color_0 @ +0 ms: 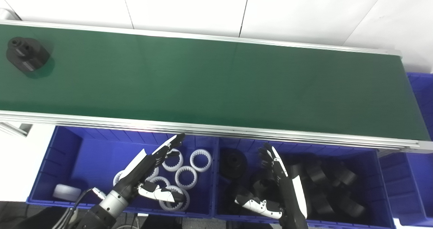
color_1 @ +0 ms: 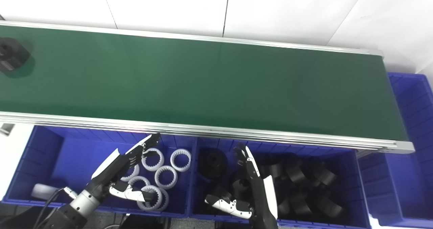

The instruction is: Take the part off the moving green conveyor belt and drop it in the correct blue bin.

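Black part (color_0: 27, 54) is sitting at the far left end of the green conveyor belt (color_0: 216, 87), well apart from both our hands, which are hovering low over the bins on the near side of the belt. Nearest us, we are seeing the left blue bin (color_0: 84, 147) holding white toothed rings (color_0: 200, 160) and a white cylinder (color_0: 66, 192) in its left corner, and the right blue bin (color_0: 372, 161) holding a heap of black parts (color_0: 324, 185) — the two bins are standing side by side, just under the belt's aluminium rail (color_0: 216, 131). A third blue bin (color_0: 421, 87) is showing at the belt's right end. Beyond the belt, a white panelled wall (color_0: 216, 5) is closing off the scene.

Our left hand (color_0: 149, 173) is hanging above the rings with its fingers (color_0: 169, 146) stretched out toward the rail and the thumb spread aside, holding nothing. Our right hand (color_0: 275, 185) is hanging over the black parts the same way — fingers (color_0: 270, 158) straight and apart from the thumb, gripping nothing. Whether either hand is brushing the parts below it, we cannot tell.
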Motion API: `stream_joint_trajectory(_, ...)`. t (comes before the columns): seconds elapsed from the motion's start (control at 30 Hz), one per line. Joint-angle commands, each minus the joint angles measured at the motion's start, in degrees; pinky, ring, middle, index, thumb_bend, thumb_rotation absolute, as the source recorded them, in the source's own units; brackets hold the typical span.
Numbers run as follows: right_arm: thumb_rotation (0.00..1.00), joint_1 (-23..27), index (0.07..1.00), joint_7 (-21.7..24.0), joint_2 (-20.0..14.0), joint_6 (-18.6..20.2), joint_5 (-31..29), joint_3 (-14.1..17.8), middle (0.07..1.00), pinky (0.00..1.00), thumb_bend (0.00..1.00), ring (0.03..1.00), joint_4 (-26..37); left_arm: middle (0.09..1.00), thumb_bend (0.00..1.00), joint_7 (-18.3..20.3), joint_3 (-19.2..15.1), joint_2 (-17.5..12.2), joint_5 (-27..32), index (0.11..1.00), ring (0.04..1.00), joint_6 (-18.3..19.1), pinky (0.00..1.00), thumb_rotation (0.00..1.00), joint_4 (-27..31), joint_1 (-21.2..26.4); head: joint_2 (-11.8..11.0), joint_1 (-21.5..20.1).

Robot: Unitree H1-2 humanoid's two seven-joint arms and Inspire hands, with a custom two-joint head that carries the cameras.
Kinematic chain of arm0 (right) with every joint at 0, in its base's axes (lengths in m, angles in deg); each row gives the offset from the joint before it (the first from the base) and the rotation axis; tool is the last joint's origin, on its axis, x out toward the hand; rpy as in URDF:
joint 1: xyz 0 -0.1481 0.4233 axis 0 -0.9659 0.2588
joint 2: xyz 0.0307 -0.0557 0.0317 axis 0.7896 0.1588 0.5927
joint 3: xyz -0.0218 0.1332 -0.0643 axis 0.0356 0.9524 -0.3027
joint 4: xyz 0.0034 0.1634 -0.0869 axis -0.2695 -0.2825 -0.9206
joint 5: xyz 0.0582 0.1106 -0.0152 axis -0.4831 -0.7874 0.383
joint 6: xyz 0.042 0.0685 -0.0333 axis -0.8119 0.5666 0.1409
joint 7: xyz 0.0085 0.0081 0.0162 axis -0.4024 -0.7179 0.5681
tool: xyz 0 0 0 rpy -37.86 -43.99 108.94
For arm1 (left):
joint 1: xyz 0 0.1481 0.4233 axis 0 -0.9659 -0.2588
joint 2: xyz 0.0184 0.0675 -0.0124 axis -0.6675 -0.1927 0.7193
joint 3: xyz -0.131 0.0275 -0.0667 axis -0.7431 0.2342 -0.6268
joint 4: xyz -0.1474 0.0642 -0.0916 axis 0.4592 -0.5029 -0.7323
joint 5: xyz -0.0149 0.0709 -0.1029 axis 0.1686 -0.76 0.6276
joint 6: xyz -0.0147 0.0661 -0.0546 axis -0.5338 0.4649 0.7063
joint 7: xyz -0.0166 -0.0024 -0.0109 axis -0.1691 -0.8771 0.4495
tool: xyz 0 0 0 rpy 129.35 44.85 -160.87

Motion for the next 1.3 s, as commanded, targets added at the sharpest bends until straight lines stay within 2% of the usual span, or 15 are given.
stream_joint_trajectory(0.0, 0.36, -0.6, 0.932, -1.4, -0.3, -3.5, -0.2, -0.7, 0.884, 0.82, 0.95, 0.87, 0.7, 0.98, 0.94, -1.7, 0.6, -0.8, 0.4, 0.965, 0.968, -2.1, 0.9, 0.3, 0.9, 0.5, -0.4, 0.2)
stream_joint_trajectory(0.2, 0.35, 0.1, 0.931, -3.1, -1.1, -3.5, 0.1, -2.0, 0.877, 0.81, 0.95, 0.863, 0.1, 0.981, 0.94, -5.3, 3.0, -2.4, -0.7, 0.99, 0.957, -2.1, 0.86, 0.28, 1.0, 0.6, -0.8, 0.2)
stream_joint_trajectory(0.43, 0.35, 0.8, 0.934, -3.5, -1.7, -3.4, -0.8, -2.7, 0.876, 0.81, 0.96, 0.867, -0.5, 0.976, 0.94, -15.7, 10.4, -6.2, -4.2, 0.98, 0.962, -2.1, 0.9, 0.32, 0.3, 2.7, -1.7, 0.1)
stream_joint_trajectory(0.6, 0.36, 1.1, 0.935, -4.0, -2.0, -3.4, -0.6, -2.9, 0.877, 0.81, 0.96, 0.866, -1.0, 0.973, 0.95, -20.2, 14.5, -8.0, -4.3, 0.955, 0.97, -2.1, 0.92, 0.33, -0.3, 4.1, -2.0, 0.2)
stream_joint_trajectory(0.63, 0.36, 1.2, 0.933, -4.4, -2.1, -3.4, -0.3, -3.1, 0.875, 0.8, 0.96, 0.862, -1.0, 0.974, 0.95, -21.5, 15.5, -8.5, -4.8, 0.914, 0.976, -2.1, 0.94, 0.33, -0.3, 4.5, -2.1, 0.2)
stream_joint_trajectory(0.7, 0.35, 1.4, 0.933, -4.6, -2.4, -3.5, -0.5, -3.4, 0.873, 0.79, 0.96, 0.857, -1.2, 0.982, 0.94, -24.0, 17.4, -9.4, -5.7, 0.943, 0.983, -2.1, 0.94, 0.33, -0.6, 5.1, -2.2, 0.3)
stream_joint_trajectory(0.83, 0.36, 1.7, 0.934, -4.8, -2.7, -3.5, -0.7, -3.6, 0.876, 0.79, 0.96, 0.861, -1.7, 0.981, 0.94, -26.5, 20.0, -10.3, -5.4, 0.923, 0.976, -2.1, 0.92, 0.32, -1.0, 6.1, -3.2, 1.1)
stream_joint_trajectory(0.9, 0.37, 1.8, 0.935, -4.8, -3.0, -3.5, -0.7, -3.6, 0.877, 0.79, 0.96, 0.861, -2.0, 0.984, 0.94, -28.0, 21.4, -10.6, -5.8, 0.938, 0.975, -2.1, 0.92, 0.31, -1.5, 6.6, -4.1, 3.4)
stream_joint_trajectory(0.93, 0.37, 1.9, 0.936, -4.9, -3.4, -3.5, -1.2, -3.8, 0.877, 0.79, 0.96, 0.861, -2.2, 0.985, 0.94, -26.9, 21.1, -10.0, -4.6, 0.945, 0.975, -2.1, 0.91, 0.31, -1.8, 6.5, -5.7, 7.4)
stream_joint_trajectory(0.97, 0.36, 2.0, 0.933, -5.0, -3.6, -3.5, -1.6, -3.9, 0.876, 0.8, 0.96, 0.854, -2.2, 0.974, 0.95, -26.3, 21.1, -9.7, -3.6, 0.934, 0.963, -2.1, 0.9, 0.29, -2.0, 6.4, -5.7, 7.4)
stream_joint_trajectory(1.0, 0.36, 2.1, 0.932, -5.0, -4.1, -3.5, -1.9, -4.1, 0.876, 0.8, 0.96, 0.851, -2.5, 0.97, 0.96, -25.5, 20.8, -9.0, -2.5, 0.931, 0.959, -2.1, 0.89, 0.28, -2.3, 6.3, -7.2, 11.0)
stream_joint_trajectory(1.03, 0.35, 2.2, 0.939, -5.2, -4.5, -3.5, -2.2, -4.2, 0.878, 0.81, 0.96, 0.856, -2.7, 0.944, 0.96, -24.8, 20.5, -8.4, -1.7, 0.914, 0.934, -2.1, 0.87, 0.25, -2.4, 6.2, -7.4, 11.6)
stream_joint_trajectory(1.1, 0.34, 2.5, 0.945, -5.7, -5.5, -3.5, -3.2, -4.5, 0.882, 0.83, 0.96, 0.874, -3.2, 0.94, 0.96, -26.5, 21.5, -8.0, -4.0, 0.929, 0.924, -2.1, 0.86, 0.25, -2.4, 6.5, -9.7, 16.9)
stream_joint_trajectory(1.2, 0.34, 2.8, 0.962, -5.7, -6.5, -3.5, -4.8, -4.8, 0.895, 0.86, 0.96, 0.895, -3.6, 0.948, 0.95, -27.2, 22.3, -8.2, -6.0, 0.955, 0.911, -2.1, 0.84, 0.26, -2.5, 6.5, -11.3, 19.8)
stream_joint_trajectory(1.27, 0.33, 2.7, 0.971, -6.3, -6.8, -3.5, -4.7, -4.7, 0.902, 0.87, 0.96, 0.902, -3.8, 0.946, 0.94, -29.5, 24.4, -8.2, -7.1, 0.967, 0.902, -2.1, 0.83, 0.3, -4.6, 7.9, -11.9, 20.9)
